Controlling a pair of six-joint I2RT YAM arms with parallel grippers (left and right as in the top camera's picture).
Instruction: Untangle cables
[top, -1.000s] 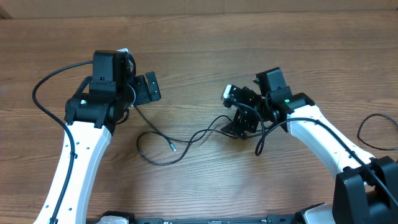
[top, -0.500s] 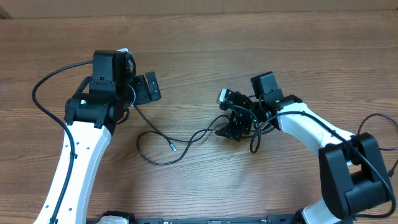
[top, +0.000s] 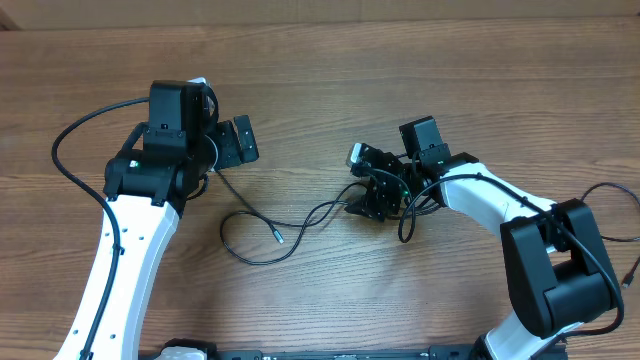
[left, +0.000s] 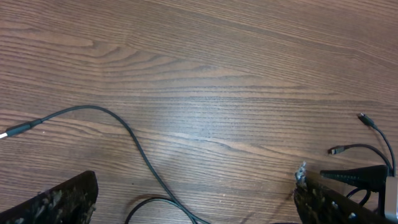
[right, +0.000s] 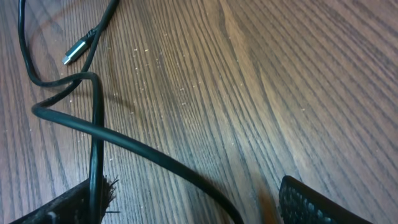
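Lying slack on the wooden table (top: 330, 70), the cables (top: 300, 225) sat between the two arms. One run led from under the left gripper (top: 232, 145) down and across to the right gripper (top: 372, 200). A loose loop below it ended in a small plug (top: 275, 238), and how many cords there were could not be told for certain. Condition: tangled, since the right wrist view showed one cord crossing over another in a kink (right: 93, 121) just ahead of the fingers. Left gripper: jaws spread wide and holding nothing, with a cord passing beneath them. Right gripper: low over the bunched cords, jaws apart, one cord running between them and nothing visibly clamped. Progress, as judged: early, with no cord drawn clear of the rest. Outstanding: take hold of one cord, pull it free of the crossings, and lay the cords well apart.
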